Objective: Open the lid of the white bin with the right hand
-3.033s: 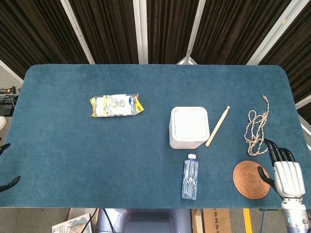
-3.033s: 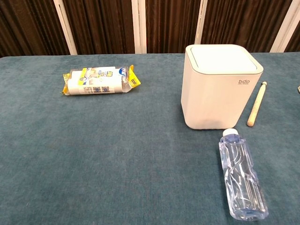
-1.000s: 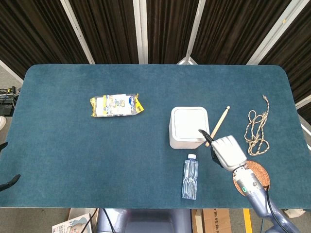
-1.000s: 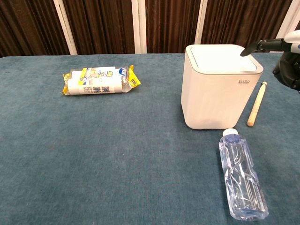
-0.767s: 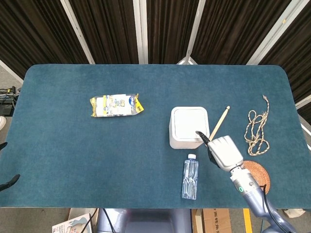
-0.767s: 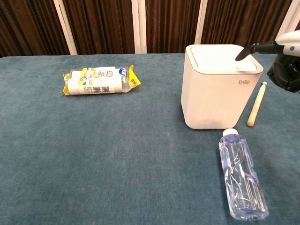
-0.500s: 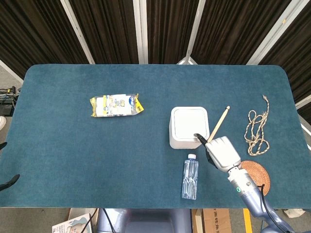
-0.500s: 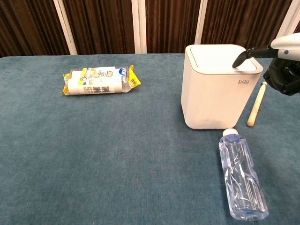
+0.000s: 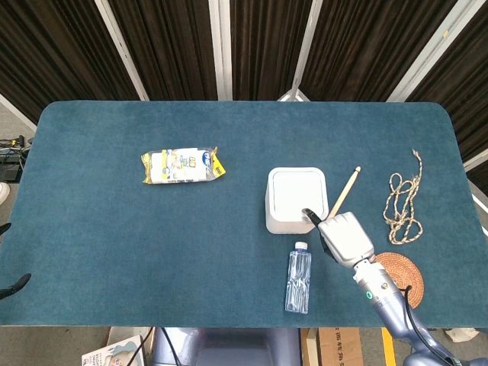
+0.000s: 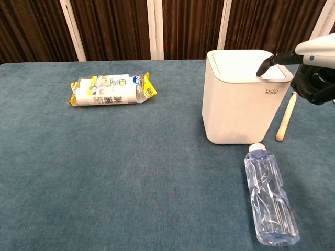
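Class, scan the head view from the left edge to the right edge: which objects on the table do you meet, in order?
Packaged white roll → white bin → wooden stick → woven coaster → rope. The water bottle and the right robot hand overlap the bin's span, so they are left out.

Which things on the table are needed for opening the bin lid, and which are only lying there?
Needed:
white bin
its lid
right hand, one finger on the lid's near edge

Only lying there:
water bottle
wooden stick
packaged white roll
rope
woven coaster
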Robot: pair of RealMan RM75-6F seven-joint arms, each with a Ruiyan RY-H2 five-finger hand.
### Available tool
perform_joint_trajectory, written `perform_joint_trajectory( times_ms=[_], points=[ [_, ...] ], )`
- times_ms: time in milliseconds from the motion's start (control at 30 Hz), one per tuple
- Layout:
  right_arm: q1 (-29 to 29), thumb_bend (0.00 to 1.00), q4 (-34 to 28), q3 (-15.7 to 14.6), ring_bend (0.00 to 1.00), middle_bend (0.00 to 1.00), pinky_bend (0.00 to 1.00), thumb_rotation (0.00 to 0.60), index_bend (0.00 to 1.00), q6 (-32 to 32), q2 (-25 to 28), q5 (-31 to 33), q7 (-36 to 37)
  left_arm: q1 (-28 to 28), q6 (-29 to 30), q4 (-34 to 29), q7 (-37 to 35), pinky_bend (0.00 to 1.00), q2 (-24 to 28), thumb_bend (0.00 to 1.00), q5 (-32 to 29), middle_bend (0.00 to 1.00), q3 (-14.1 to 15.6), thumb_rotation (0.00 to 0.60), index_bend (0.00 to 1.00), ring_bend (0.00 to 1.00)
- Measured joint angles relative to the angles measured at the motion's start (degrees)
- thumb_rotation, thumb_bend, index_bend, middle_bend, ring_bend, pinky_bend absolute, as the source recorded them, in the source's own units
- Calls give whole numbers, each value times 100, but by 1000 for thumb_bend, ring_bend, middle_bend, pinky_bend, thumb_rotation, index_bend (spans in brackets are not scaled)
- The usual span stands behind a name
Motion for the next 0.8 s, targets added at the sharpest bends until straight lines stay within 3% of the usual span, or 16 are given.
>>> perform_joint_trajectory(
  times_ms=[67,233,267,367,500,800],
  points=[
    [45,951,-67,-12,760,772,784,600,225,24,42,80,-104,-2,-6,1,4,0,-2,164,-4,31,-1,600,158,0],
    [-25,823,-214,84,732,746,784,600,110,386,94,4,82,-14,-41,-13,31,0,1,164,-12,28,4,600,158,0],
    [-87,817,-236,113,714,715,784,600,102,547,99,-77,194,-14,-42,-15,31,0,2,164,-13,27,4,600,158,0],
    [-314,770,-266,149,584,494,737,600,65,1004,123,-385,527,-11,-36,-18,30,0,3,164,-14,25,3,600,158,0],
    [-755,666,-220,32,426,274,599,600,37,1455,239,-738,994,-4,-27,-26,25,0,0,164,-27,23,-2,600,158,0],
    [-1381,465,523,-435,246,149,366,600,36,1697,429,-1222,2094,-6,-33,-61,139,0,-23,164,3,23,14,600,158,0]
  ],
)
